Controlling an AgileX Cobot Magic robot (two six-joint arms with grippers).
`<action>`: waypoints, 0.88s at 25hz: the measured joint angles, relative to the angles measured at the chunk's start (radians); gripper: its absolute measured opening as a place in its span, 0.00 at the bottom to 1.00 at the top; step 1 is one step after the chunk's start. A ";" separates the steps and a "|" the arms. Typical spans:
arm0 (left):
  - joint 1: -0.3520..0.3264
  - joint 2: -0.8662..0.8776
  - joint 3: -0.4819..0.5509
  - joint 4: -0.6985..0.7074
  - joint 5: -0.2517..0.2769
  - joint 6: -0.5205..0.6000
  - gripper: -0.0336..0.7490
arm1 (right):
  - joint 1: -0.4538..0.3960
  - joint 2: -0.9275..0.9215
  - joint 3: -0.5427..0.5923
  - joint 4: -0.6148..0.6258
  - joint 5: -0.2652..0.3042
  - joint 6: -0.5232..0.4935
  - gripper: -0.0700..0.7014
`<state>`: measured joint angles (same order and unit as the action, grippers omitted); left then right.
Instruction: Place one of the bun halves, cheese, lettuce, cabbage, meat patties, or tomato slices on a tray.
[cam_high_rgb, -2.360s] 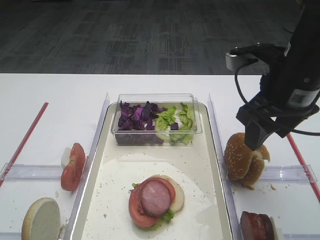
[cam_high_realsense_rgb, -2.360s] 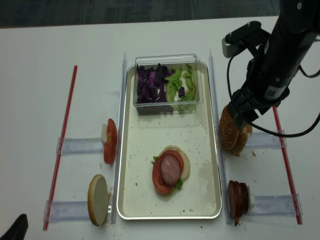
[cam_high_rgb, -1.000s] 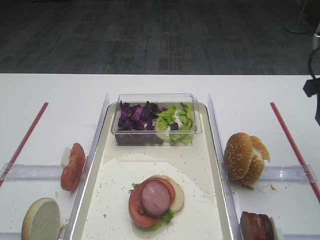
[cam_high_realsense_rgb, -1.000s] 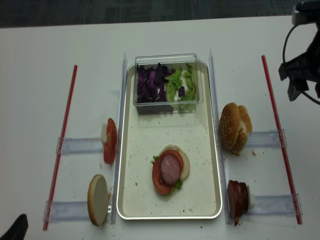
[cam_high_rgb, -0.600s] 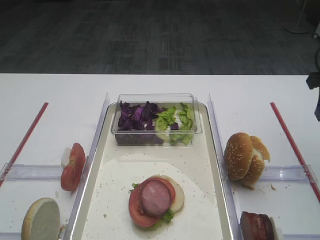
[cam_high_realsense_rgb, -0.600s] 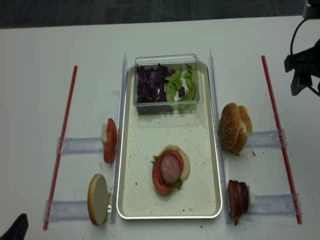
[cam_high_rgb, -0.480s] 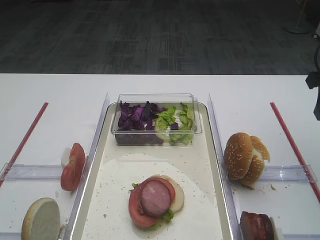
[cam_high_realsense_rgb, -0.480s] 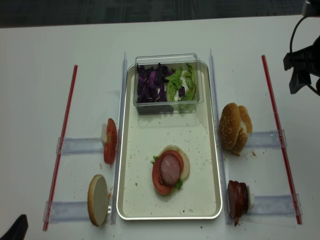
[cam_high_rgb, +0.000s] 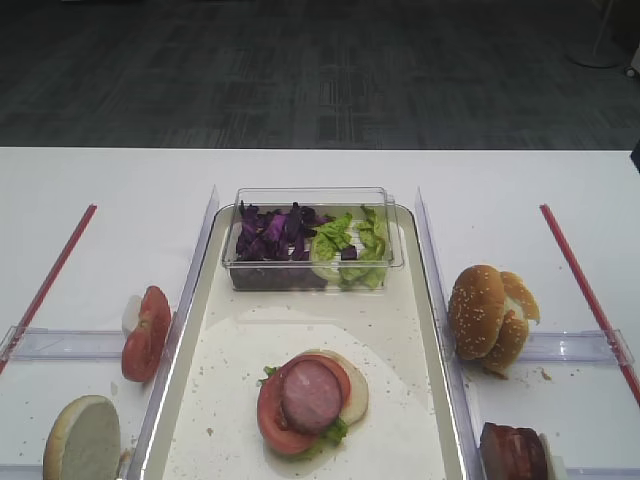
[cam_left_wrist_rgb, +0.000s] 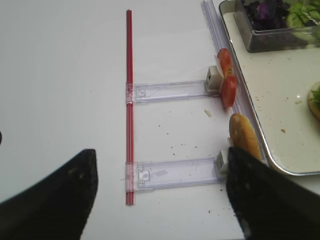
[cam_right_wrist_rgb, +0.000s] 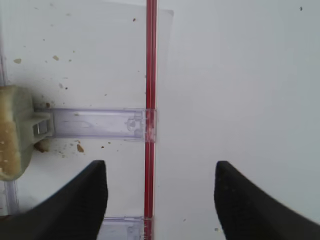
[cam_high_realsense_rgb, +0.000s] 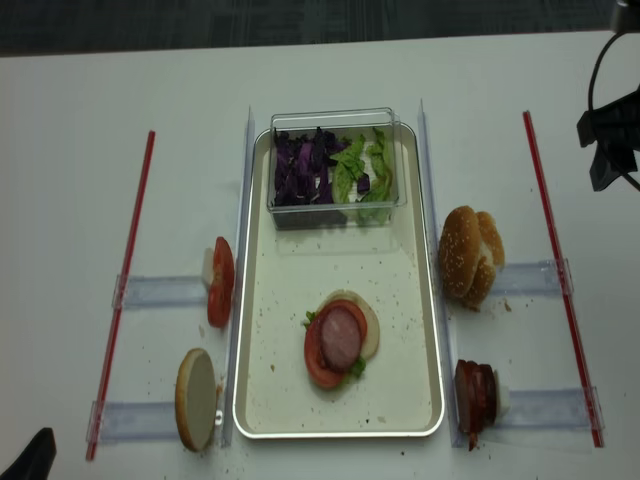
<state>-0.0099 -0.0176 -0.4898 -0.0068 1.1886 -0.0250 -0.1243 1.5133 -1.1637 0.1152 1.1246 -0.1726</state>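
The right claw (cam_right_wrist_rgb: 160, 200) is seen with jaws apart, holding nothing, above the red strip (cam_right_wrist_rgb: 150, 100); the bun halves (cam_high_realsense_rgb: 470, 255) lie well left of it.

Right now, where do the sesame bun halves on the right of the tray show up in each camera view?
Exterior high: the sesame bun halves stand just right of the tray, mid-height.
Exterior high (realsense): the buns are right of the tray's rim, centre-right.
Right wrist: a pale bun edge at the left border.
Left wrist: not in view; the bun there is a different one.
Shared landmark: the clear strip holder beside the buns, ending at the red strip.
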 joint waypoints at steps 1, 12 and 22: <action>0.000 0.000 0.000 0.000 0.000 0.000 0.67 | 0.000 -0.023 0.000 -0.002 0.008 0.000 0.72; 0.000 0.000 0.000 0.000 0.000 0.000 0.67 | 0.000 -0.325 0.000 0.002 0.113 0.000 0.72; 0.000 0.000 0.000 0.000 0.000 0.000 0.67 | 0.000 -0.627 0.275 0.016 0.056 0.000 0.72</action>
<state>-0.0099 -0.0176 -0.4898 -0.0068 1.1886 -0.0250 -0.1243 0.8864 -0.8892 0.1309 1.1807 -0.1726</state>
